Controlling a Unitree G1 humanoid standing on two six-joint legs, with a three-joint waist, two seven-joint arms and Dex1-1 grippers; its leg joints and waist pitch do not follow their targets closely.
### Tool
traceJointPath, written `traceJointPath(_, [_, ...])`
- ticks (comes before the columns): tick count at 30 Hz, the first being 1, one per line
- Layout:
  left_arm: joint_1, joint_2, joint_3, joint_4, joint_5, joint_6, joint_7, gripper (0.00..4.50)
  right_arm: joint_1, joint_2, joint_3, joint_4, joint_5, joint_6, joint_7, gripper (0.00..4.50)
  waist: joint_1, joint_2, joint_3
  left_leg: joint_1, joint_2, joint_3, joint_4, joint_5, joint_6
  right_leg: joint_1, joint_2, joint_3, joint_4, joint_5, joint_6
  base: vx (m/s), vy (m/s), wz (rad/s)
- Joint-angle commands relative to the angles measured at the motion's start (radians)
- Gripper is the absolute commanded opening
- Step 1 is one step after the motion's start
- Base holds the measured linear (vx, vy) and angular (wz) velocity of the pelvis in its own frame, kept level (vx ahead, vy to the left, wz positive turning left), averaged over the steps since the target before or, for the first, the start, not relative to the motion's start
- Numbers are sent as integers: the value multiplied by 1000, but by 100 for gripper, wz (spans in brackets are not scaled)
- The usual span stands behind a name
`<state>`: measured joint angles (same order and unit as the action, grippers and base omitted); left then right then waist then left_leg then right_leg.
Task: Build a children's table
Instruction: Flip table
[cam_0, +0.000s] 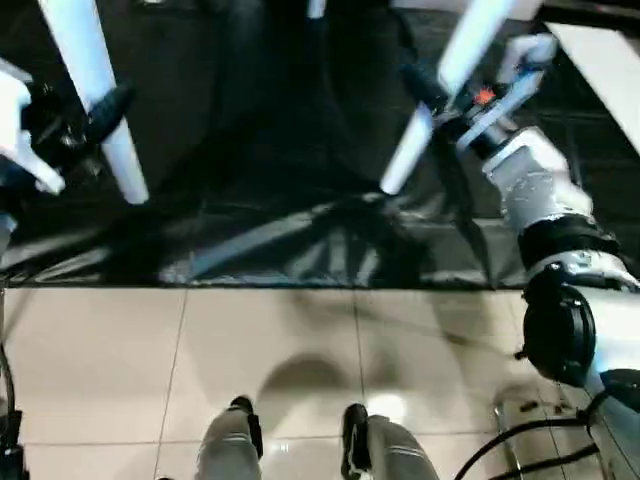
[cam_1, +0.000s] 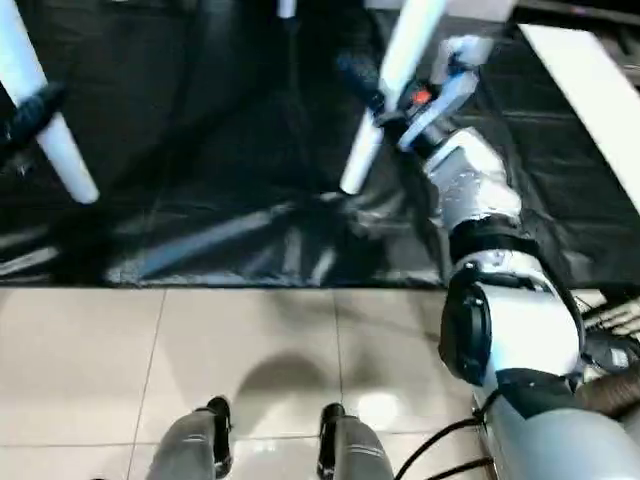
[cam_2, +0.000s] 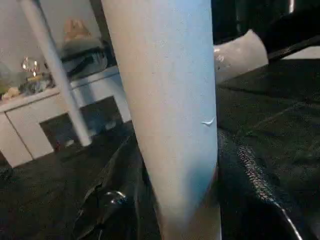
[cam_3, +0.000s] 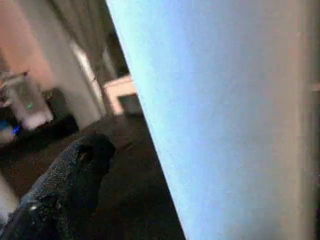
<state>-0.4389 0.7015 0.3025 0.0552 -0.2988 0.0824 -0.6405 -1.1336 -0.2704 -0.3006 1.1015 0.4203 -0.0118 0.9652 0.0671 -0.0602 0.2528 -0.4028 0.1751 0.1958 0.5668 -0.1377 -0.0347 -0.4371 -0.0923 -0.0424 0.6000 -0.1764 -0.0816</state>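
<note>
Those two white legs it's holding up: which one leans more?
The leg at the right gripper slants steeply. The leg at the left gripper stands nearer upright.

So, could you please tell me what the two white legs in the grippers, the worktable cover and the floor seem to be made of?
Left leg and right leg: probably plastic; smooth, evenly white, slightly satin tubes that taper toward the end.
Worktable cover: likely thin black plastic sheeting; it lies creased and throws glossy streaks.
Floor: apparently glazed ceramic tile; beige squares with grout lines and a bright reflection.
</note>
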Motion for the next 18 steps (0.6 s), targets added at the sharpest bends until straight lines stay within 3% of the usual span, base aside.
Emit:
traceJointPath(1, [14,53,-72,-30,91,-23,-44,165,-4,-11,23,-27,-6,1,83,450,-11,21,-92,56,56,-10,-73,-257,15,29,-47,41,-40,-124,-185,99,12,7])
traceJointPath(2, [11,54,-78,-13,108,-24,-26,165,15,-14,39,-79,6,32,145,450,-14,22,-101,55,55,-3,-65,-185,46,32,-43,42,-30,-65,-197,99,12,7])
traceJointPath(3, [3,50,-82,19,131,-23,1,165,52,-17,58,-163,28,78,205,450,-13,23,-101,53,53,-2,-62,-153,59,34,-40,42,-27,-30,-196,109,1,8])
traceJointPath(4, [2,50,-82,24,134,-22,5,165,58,-17,61,-176,32,85,213,450,-14,22,-112,54,52,-2,-51,-53,92,37,-37,42,-13,95,-204,107,-9,4])
traceJointPath(5, [-3,48,-79,44,156,-21,38,165,97,-19,80,-253,49,122,243,450,-16,20,-117,48,51,-4,-47,5,109,43,-35,40,-5,159,-216,107,-9,4])
traceJointPath(6, [-4,49,-77,51,167,-22,53,165,112,-20,89,-282,55,135,255,450,-13,19,-121,53,47,-1,-35,92,143,37,-29,39,3,259,-227,89,-13,1])
traceJointPath(8, [-6,51,-70,65,178,-12,78,165,152,-22,113,-351,64,164,277,450,-16,12,-129,36,37,-4,-21,202,191,50,-29,41,18,371,-239,63,-16,2])
traceJointPath(9, [-5,58,-64,79,182,2,91,165,205,-21,144,-447,74,191,280,450,-13,20,-133,35,37,-6,-18,214,195,51,-29,39,23,386,-239,0,0,0])
traceJointPath(11, [0,65,-59,81,176,13,91,165,235,-17,155,-504,80,207,278,450,-14,17,-129,28,39,-9,-20,205,200,52,-29,35,18,368,-226,0,0,0])
traceJointPath(12, [4,67,-55,80,173,15,90,165,240,-16,154,-510,76,203,275,450,-13,28,-131,31,41,-9,-24,149,181,51,-35,35,12,287,-226,0,0,0])
traceJointPath(13, [14,73,-50,74,165,21,87,165,246,-16,153,-521,73,205,270,450,-15,25,-127,33,43,-8,-28,112,170,49,-35,34,4,235,-227,0,0,0])
traceJointPath(14, [26,79,-44,65,158,26,83,166,249,-16,150,-523,66,202,264,450,-16,35,-124,31,46,-11,-37,9,119,54,-45,36,-5,97,-226,0,0,0])
traceJointPath(15, [34,83,-40,59,153,30,80,166,252,-17,148,-525,62,201,261,450,-20,30,-122,34,46,-10,-40,-17,106,53,-43,37,-12,68,-223,0,0,0])
traceJointPath(18, [93,92,3,1,115,50,84,166,272,-25,134,-549,45,188,209,450,-26,33,-123,38,49,-11,-48,-96,54,51,-45,39,-18,-13,-220,0,0,0])
